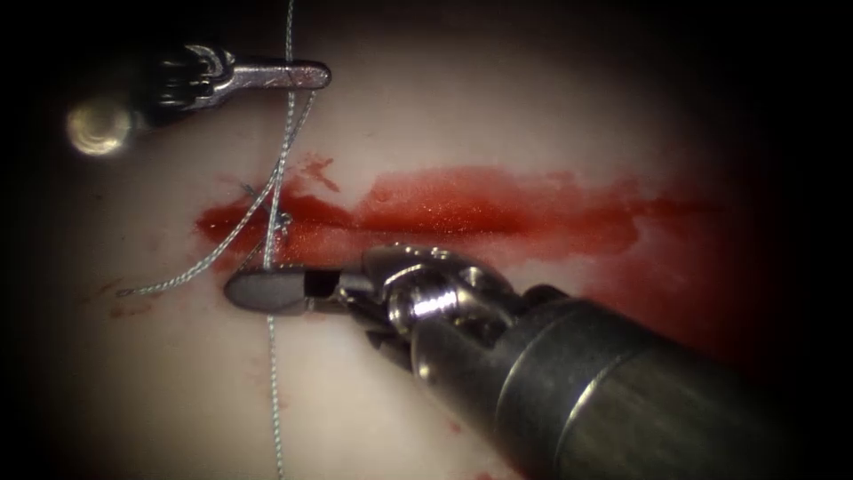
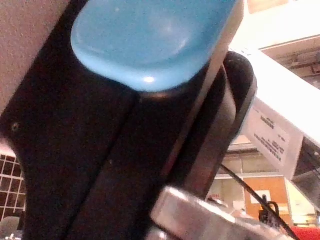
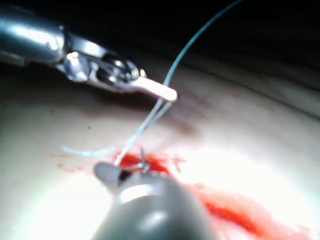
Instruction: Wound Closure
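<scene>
Endoscope view: the tissue (image 1: 551, 116) is pale and bare toward 12 and 1 o'clock, and again at 7 o'clock below the cut, so open surface lies on both sides. The cut (image 1: 462, 218) runs across the middle, with red fluid (image 1: 657, 258) spreading toward 3 and 4 o'clock. At its 9 o'clock end sits a small knot of thread (image 1: 283, 220). The thread (image 1: 274, 373) runs from 12 o'clock down past the knot to 6 o'clock, and a loose tail curves off toward 8 o'clock. The left tool (image 1: 302, 75), at 11 o'clock, has its jaws pressed together where the thread crosses them, apparently pinching it. The right tool (image 1: 267, 292) comes in from 4 o'clock; its jaws lie together just below the cut's end, and the thread passes at them, though I cannot tell whether they grip it.

Left wrist view: a blue cover (image 2: 150, 40) on dark housing (image 2: 90, 160), with a room beyond.

Right wrist view: the left tool (image 3: 162, 91) meets the thread (image 3: 200, 37) at its tip; the right tool (image 3: 107, 173) rests at the red cut's end.
</scene>
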Controlling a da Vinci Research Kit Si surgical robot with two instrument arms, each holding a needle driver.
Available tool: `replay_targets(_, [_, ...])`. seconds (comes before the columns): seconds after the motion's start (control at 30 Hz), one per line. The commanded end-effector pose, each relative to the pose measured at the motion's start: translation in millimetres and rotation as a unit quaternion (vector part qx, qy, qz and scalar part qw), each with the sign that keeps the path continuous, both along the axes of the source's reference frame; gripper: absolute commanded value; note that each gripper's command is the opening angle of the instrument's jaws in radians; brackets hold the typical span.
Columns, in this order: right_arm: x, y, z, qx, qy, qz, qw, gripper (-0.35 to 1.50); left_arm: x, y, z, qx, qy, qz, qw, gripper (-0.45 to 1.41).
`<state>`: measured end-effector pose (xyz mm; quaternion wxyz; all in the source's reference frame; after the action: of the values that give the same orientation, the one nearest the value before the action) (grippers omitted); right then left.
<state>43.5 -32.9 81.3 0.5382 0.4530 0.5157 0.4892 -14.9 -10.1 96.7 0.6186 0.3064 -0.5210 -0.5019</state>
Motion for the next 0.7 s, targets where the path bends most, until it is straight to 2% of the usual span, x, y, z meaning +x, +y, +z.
replay_targets(0.03, [0.0, 2.1, -0.7, 0.006, 0.005, -0.002, 1.0, -0.35, -0.4, 0.7, 0.0, -0.002, 0.016, 0.01, 1.0, 0.86])
replay_targets(0.13, [-1.3, 2.4, -1.2, 0.009, 0.008, -0.004, 1.0, -0.35, 0.4, -1.3, 1.1, -0.005, 0.046, 0.033, 0.998, 1.18])
replay_targets(0.2, [-2.1, 2.2, -1.3, 0.009, 0.011, -0.007, 1.0, -0.35, 1.6, -2.7, 1.6, -0.008, 0.061, 0.049, 0.997, 1.26])
replay_targets(0.33, [-3.2, 2.2, -1.8, 0.012, 0.015, -0.013, 1.0, -0.35, 5.3, -4.8, 1.6, -0.013, 0.08, 0.074, 0.994, 1.25])
replay_targets(0.4, [-3.6, 2.3, -2.1, 0.014, 0.016, -0.015, 1.0, -0.35, 6.7, -5.0, 1.1, -0.011, 0.093, 0.091, 0.991, 1.25])
replay_targets(0.53, [-4.3, 2.6, -2.4, 0.016, 0.017, -0.013, 1.0, -0.35, 10.1, -4.3, -0.8, 0.006, 0.134, 0.105, 0.985, 1.37])
replay_targets(0.6, [-4.6, 2.8, -2.2, 0.016, 0.017, -0.013, 1.0, -0.35, 12.9, -4.9, -1.8, 0.01, 0.16, 0.12, 0.98, 1.25])
replay_targets(0.7, [-4.8, 2.9, -2.1, 0.016, 0.017, -0.013, 1.0, -0.35, 14.7, -6.8, -1.1, -0.006, 0.184, 0.135, 0.973, 1.18])
